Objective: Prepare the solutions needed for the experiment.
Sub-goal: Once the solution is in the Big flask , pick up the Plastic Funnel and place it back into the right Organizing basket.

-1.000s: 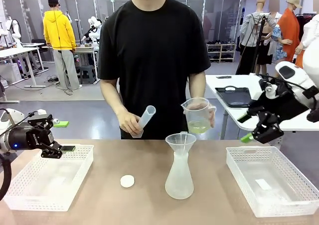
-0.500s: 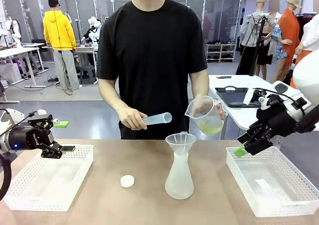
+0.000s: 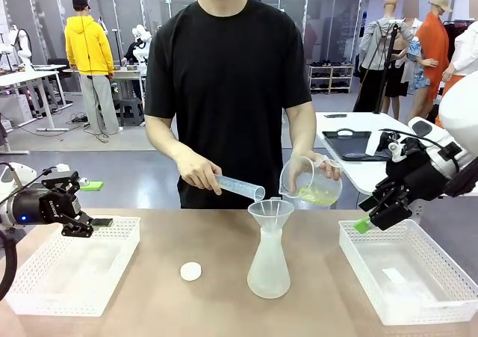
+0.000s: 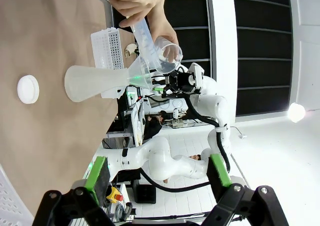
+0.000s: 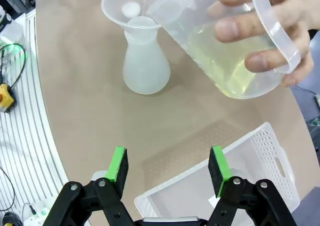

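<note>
A person at the counter's (image 3: pixel 187 236) far edge tips a clear plastic jug (image 3: pixel 308 174) toward a funnel (image 3: pixel 270 211) set in a frosted flask (image 3: pixel 269 270) near the counter's middle. The solution (image 3: pixel 318 196), a shallow pool of pale yellow-green liquid, lies in the jug's lowered side, held in the air just beside the funnel's rim. The person's hand (image 3: pixel 326 170) wraps the jug's far side. The other hand (image 3: pixel 197 177) slants a clear measuring tube (image 3: pixel 240 187) with its mouth at the funnel.

The right fingers (image 3: pixel 362 225) hang apart and empty over the far corner of a white basket (image 3: pixel 357 256) at the counter's right end, near the jug but not touching it. From the right wrist, the solution (image 5: pixel 235 68) sits ahead of the spread right fingers (image 5: pixel 119 168), with the person's fingertips across the jug wall.

The left fingers (image 3: pixel 101 222) stand wide apart and empty over a second basket (image 3: pixel 119 273) at the counter's left end, well apart from the solution. A small white cap (image 3: pixel 191 271) lies on the counter beside the flask.
</note>
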Controlling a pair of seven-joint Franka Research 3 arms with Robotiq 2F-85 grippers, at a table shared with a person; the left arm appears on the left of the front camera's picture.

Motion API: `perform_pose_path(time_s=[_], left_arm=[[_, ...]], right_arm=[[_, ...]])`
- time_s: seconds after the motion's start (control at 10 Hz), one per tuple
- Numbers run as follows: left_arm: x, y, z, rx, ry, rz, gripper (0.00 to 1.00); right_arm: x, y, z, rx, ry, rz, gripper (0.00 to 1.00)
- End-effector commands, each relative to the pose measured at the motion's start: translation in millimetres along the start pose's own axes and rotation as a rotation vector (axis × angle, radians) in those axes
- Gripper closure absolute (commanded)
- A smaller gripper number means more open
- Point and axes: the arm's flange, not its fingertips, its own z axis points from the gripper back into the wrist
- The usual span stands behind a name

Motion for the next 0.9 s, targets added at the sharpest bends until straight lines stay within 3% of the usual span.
perform_pose_path(time_s=[0.0, 0.3, 0.5, 0.8], left_arm=[[1, -1, -1, 0.000, -0.019, -0.004, 0.00], [1, -1, -1, 0.000, -0.019, -0.004, 0.00], [1, -1, -1, 0.000, -0.019, -0.004, 0.00], [1, -1, -1, 0.000, -0.019, -0.004, 0.00]], right_arm=[[-11, -13, -4, 0.018, -0.015, -0.188, 0.19], [-45, -45, -4, 0.125, -0.098, -0.593, 0.19], [-68, -72, -14, 0.359, -0.244, -0.822, 0.19], [-84, -87, -28, 0.515, -0.410, -0.967, 0.19]])
